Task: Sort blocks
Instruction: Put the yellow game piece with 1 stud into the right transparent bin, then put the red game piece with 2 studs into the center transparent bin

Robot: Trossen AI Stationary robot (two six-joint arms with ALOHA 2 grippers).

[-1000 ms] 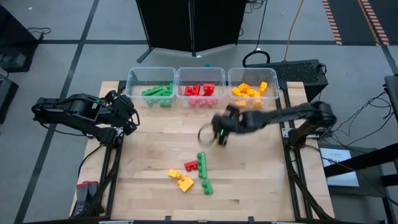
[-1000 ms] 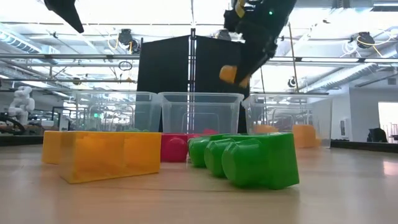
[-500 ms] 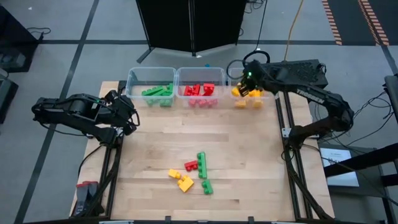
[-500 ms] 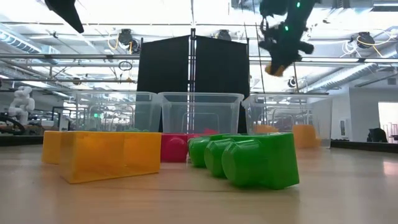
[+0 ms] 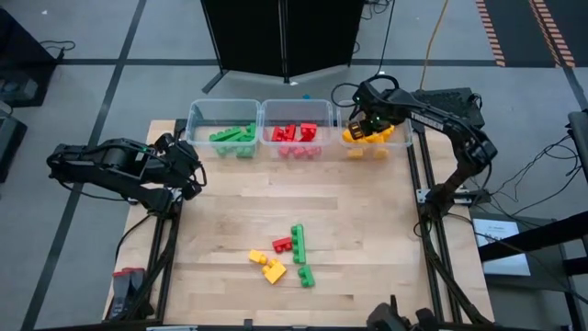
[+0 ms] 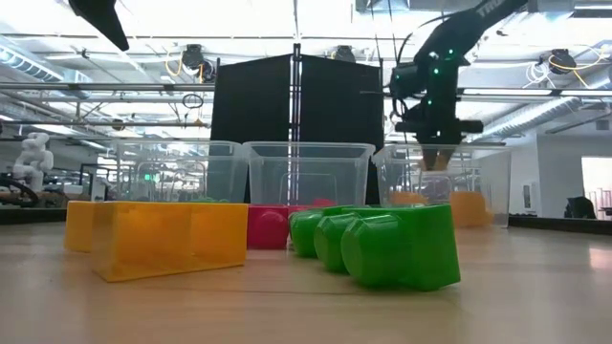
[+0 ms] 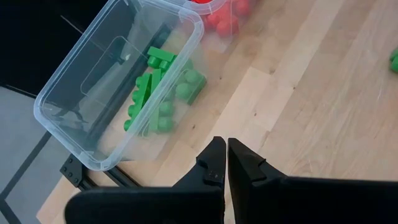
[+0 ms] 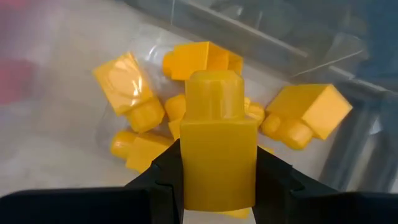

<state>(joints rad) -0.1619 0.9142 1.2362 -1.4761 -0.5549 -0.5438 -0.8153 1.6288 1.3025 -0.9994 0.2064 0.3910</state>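
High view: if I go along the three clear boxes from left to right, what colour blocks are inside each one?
Bin of green blocks → bin of red blocks → bin of yellow blocks, where the right gripper holds a yellow block above it.

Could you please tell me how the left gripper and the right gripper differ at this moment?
The left gripper is shut on nothing, while the right gripper is clamped on a yellow block. The left gripper waits at the table's left edge near the bin of green blocks; the right gripper hangs over the bin of yellow blocks. Both have two dark fingers.
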